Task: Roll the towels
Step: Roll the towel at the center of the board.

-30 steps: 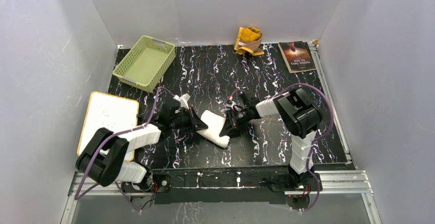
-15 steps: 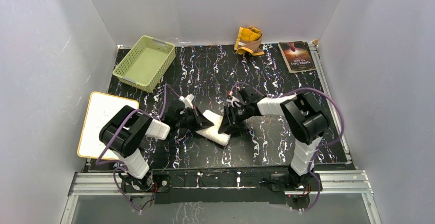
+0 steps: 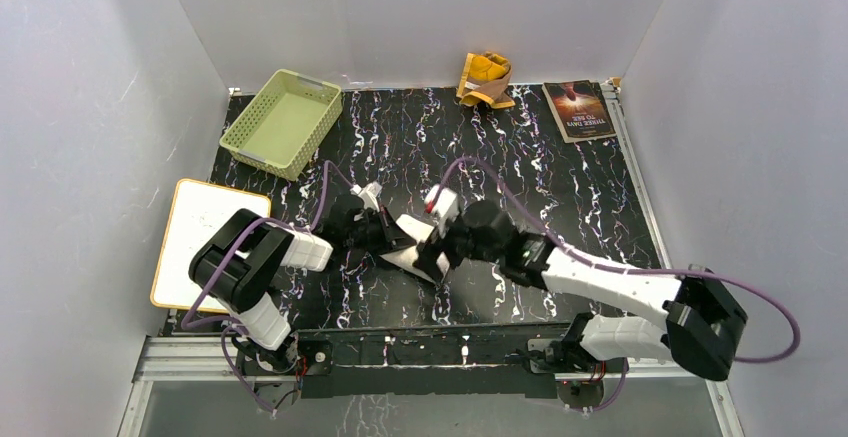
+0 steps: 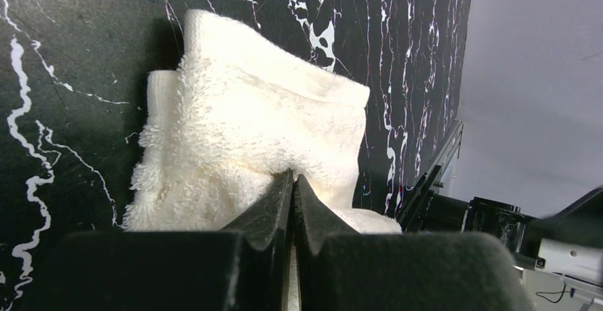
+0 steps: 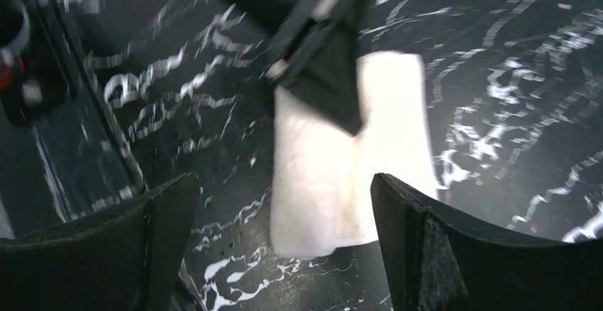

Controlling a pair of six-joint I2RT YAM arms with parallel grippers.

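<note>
Cream towel (image 3: pixel 410 230) lies diagonally mid-frame, upper left to lower right; left gripper (image 4: pixel 293 181) has its tips at its upper-left end, right gripper (image 5: pixel 281 190) hovers spread wide over the lower-right end.

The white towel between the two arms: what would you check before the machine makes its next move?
1. The left tool is shut, tips at a fold of the cream towel: ok.
2. It truly pinches cloth: cannot tell.
3. The right tool is open and empty over that towel: ok.
4. The cream towel is rolled into a cylinder: not ok, it looks folded, not round.
5. The yellow towel is rolled: not ok, it lies crumpled by the far wall.
</note>
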